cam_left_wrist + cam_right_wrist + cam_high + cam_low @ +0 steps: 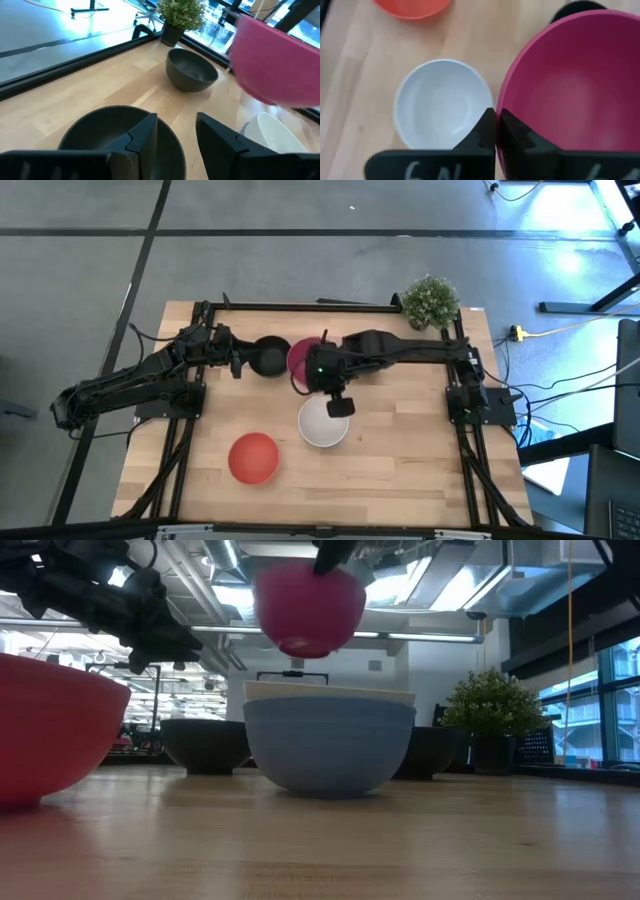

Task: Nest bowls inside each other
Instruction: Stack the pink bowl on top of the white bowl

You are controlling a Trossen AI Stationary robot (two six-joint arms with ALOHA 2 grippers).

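My right gripper [496,125] is shut on the magenta-pink bowl [299,358] and holds it in the air, above and a little beyond the white bowl [322,423]. In the low view the white bowl [330,693] sits nested in the blue bowl [328,745]. My left gripper [175,135] stands open over the near rim of a black bowl [107,132] at the table's far left. A second black bowl [191,70] rests on its base near the plant. The red bowl [253,457] rests on its base near the front edge. My right gripper pinches the pink bowl's rim [501,107], one finger inside the bowl and one outside. The fingers come from above, slanting down from the table's right. The bowl [308,610] hangs tilted below them, lifted clear of the table and of the other bowls.
A small green potted plant [430,300] stands at the table's far right corner. A black frame rail [300,307] runs along the far edge. Bare wood [410,460] lies to the right of the white bowl.
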